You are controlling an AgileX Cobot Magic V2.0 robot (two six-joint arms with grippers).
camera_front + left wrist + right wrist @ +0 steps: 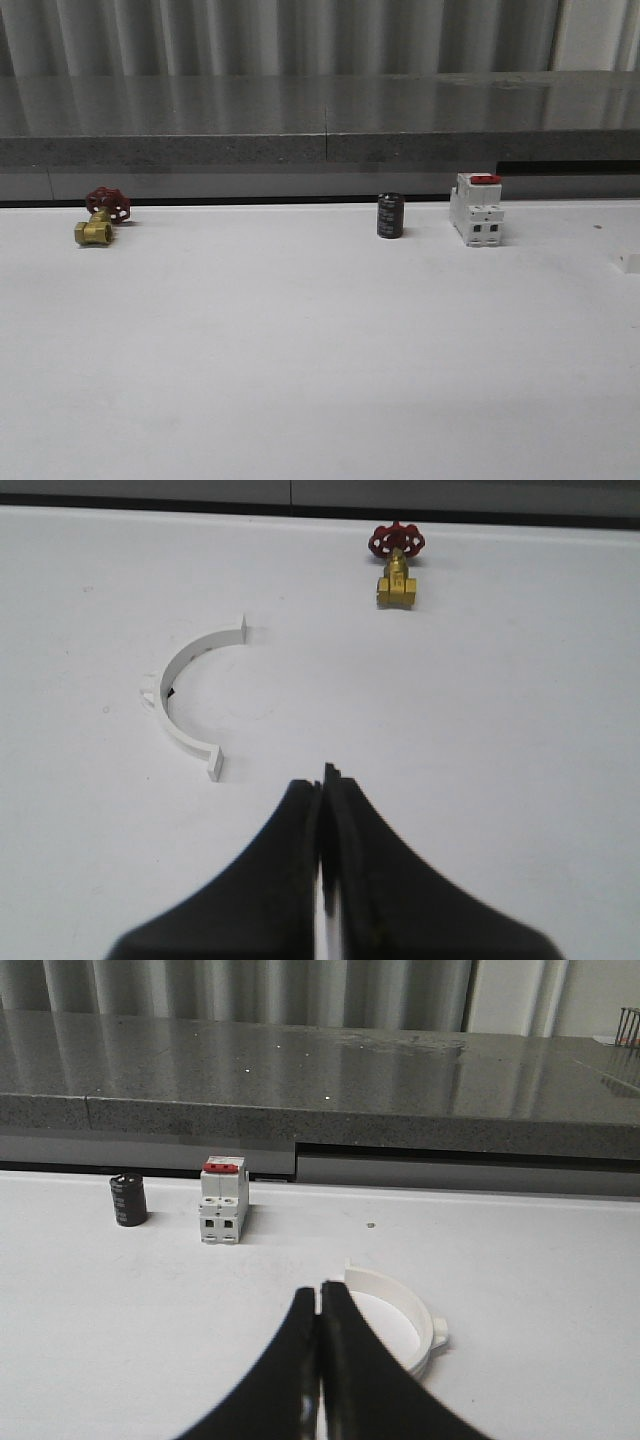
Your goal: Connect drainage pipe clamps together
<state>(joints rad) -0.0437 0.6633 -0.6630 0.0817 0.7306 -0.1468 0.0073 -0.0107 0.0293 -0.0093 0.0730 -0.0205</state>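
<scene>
Both our tools, left [322, 780] and right [320, 1295], are pinched closed, empty. Clamp halves [185, 695] [400, 1320] lie apart on the bench [320, 360], one ahead of each tool, left's at 10 o'clock; we'd say for separate pickups.

- Valve [101, 216]: brass body, red handwheel, far left of table [300, 350].
- Black cylinder [390, 215]: upright, near back edge.
- Breaker [476, 209]: white, red top, upright, near the cylinder, apart.

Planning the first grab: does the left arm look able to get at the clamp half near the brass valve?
Probably yes: bare table lies between the shut left gripper and the clamp half; the valve sits beyond.
</scene>
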